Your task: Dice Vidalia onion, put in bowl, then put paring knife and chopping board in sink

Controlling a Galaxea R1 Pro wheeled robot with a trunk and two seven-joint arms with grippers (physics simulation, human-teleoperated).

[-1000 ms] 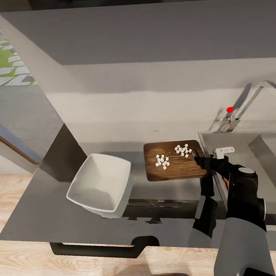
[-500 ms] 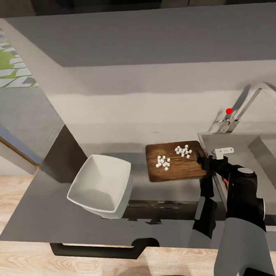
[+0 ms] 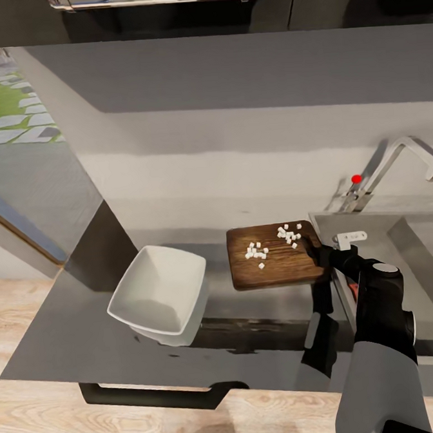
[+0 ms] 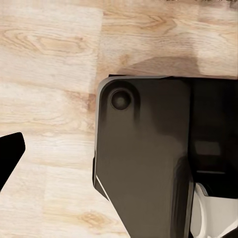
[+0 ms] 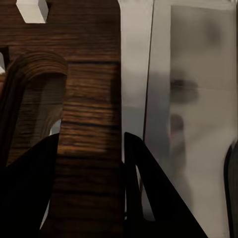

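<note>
R. gripper [image 3: 317, 256] fingers clenched on chopping board [image 3: 274, 262] edge, prob. to tip diced onion [image 3: 256, 251] toward bowl [image 3: 158, 294]; L. fingers' state unclear.

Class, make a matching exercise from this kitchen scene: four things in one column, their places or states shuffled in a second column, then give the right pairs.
Things:
1. bowl
2. chopping board
3. diced onion
4. right gripper

Places or states:
A. at the board's sink-side edge
B. empty, left of the board
C. scattered on the board
D. on the countertop between bowl and sink

Pairs: 1-B, 2-D, 3-C, 4-A
</note>
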